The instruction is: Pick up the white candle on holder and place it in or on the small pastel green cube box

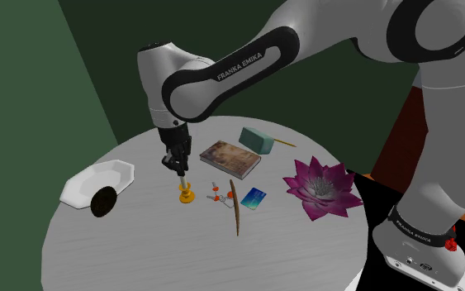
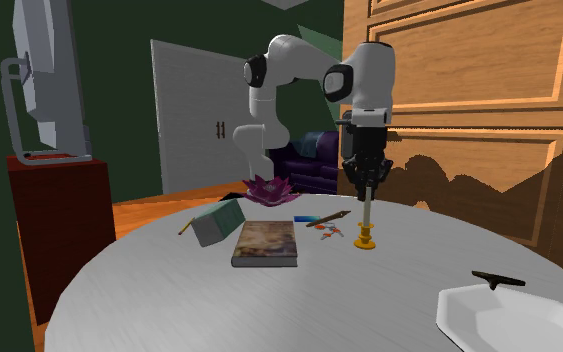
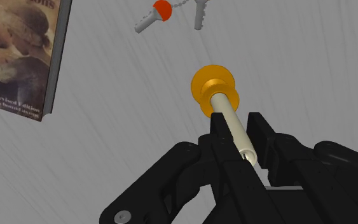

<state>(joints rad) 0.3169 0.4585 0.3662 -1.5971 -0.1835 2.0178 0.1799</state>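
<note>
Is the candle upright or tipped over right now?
Upright. The candle stands vertical in the second exterior view, its yellow holder flat on the table, fingers clasping its upper end.

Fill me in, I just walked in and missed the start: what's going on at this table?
A white robot arm has its black gripper shut on the upper end of a pale candle. The candle stands in a yellow-orange holder, which appears to rest on the round grey table, so nothing looks lifted yet. The pastel green box it is meant for lies apart from it, on the far side of a book.
</note>
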